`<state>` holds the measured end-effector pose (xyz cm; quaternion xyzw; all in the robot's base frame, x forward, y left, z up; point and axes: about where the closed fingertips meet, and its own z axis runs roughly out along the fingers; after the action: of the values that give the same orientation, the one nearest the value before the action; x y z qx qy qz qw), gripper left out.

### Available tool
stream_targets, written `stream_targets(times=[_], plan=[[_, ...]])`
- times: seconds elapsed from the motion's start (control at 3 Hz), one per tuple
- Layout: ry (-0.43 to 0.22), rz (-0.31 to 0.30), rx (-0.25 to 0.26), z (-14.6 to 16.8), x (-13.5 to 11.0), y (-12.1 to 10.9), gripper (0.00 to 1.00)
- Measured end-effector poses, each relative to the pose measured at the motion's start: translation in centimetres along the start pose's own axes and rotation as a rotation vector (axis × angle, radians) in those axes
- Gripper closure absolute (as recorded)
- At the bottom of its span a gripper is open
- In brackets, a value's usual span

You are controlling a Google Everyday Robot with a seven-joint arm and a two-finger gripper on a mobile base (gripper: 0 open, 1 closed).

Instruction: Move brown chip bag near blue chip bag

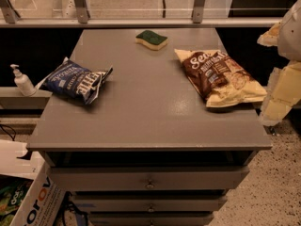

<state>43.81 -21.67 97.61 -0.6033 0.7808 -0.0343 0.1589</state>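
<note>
Tool [281, 86] sits off the right edge of the bench [141, 121], just beside the brown chip bag [218, 76]. It's fully open, and it hasn't got the bag. That one's lying flat on the right, with the blue chip bag [75, 81] well apart at the left edge. I'd guess it's light, puffy, slippery foil with crushable chips, so gently pinch the cream near end.
</note>
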Motion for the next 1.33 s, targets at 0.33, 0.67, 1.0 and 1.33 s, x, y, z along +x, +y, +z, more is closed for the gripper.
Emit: stream_targets(times=[0.33, 0.67, 1.0, 1.33], plan=[[0.0, 0.0, 0.0, 0.0, 0.0, 0.0, 0.0], [-0.012, 0.013, 0.031, 0.4, 0.3, -1.4, 0.0], [-0.033, 0.027, 0.084, 1.8, 0.6, -4.2, 0.0], [-0.038, 0.06, 0.13, 4.5, 1.3, -7.4, 0.0]])
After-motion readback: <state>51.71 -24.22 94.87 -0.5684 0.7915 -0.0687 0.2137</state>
